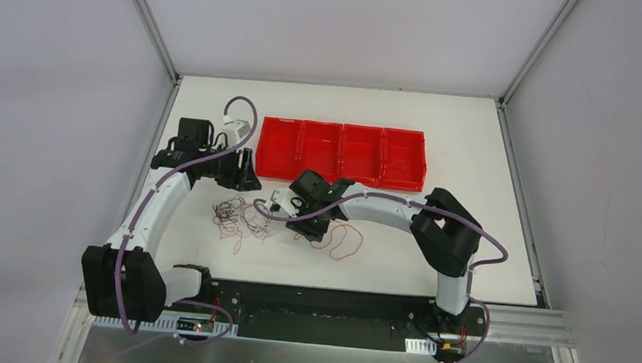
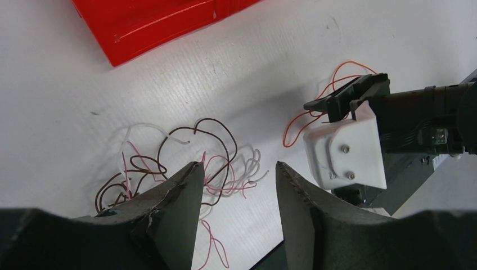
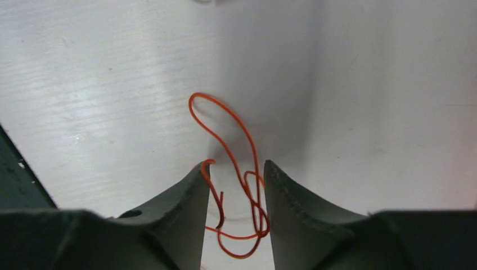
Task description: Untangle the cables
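From above, a loose tangle of thin black, red and white wires [image 1: 236, 214] lies centre-left, below a red four-compartment plastic tray [image 1: 340, 153]; left wrist: left gripper [image 2: 239, 166] parted over that tangle at lower centre; right wrist: right gripper [image 3: 236, 163] parted, straddling a thin orange wire loop [image 3: 259, 216].

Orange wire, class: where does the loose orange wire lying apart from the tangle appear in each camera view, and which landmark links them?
Top external: orange wire below centre, just right of the right claw.
Left wrist: upper right, beside that claw.
Right wrist: centre, running down into the claw's gap.
Shared landmark: the right claw.
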Controlling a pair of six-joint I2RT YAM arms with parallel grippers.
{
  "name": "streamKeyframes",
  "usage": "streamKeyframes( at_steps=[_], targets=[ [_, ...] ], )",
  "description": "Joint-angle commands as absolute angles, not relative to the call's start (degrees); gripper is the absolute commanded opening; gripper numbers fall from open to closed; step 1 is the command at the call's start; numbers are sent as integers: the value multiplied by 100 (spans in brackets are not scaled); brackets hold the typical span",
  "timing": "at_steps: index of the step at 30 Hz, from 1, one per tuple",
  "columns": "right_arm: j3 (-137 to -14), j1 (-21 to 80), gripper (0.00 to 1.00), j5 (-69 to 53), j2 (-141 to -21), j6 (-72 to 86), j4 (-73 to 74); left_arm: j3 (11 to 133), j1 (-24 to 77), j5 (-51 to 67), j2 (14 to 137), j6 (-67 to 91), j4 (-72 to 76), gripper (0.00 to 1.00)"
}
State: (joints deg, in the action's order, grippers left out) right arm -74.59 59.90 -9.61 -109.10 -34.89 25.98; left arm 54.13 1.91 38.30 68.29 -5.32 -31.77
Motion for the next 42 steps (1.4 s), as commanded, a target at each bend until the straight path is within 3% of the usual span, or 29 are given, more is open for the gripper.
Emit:
streamKeyframes(
  at_steps=[1, 4, 5, 16, 23, 42],
  targets=[
    [-7528, 5936, 34, -815, -10692, -3648, 2622, 5292, 222, 3702, 6646, -536, -3081, 51],
    [-7539, 5835, 5, -829, -10393, -3711, 2825, 5273, 222, 3693, 6606, -532, -3076, 51],
    [-7590, 5761, 0, -857, -10252, -3712, 2911, 5273, 220, 3693, 6590, -528, -3076, 51],
    [-9120, 3550, 0, -2193, -8723, -3091, 3918, 5254, 228, 3944, 6463, -717, -3085, 53],
    [-9399, 2262, 0, -2157, -8681, -2812, 3117, 5315, 229, 4005, 6609, -661, -3085, 53],
    [-8469, 1187, 0, -1667, -9502, -3626, 1569, 5165, 235, 3892, 6566, -660, -3085, 53]
  ],
)
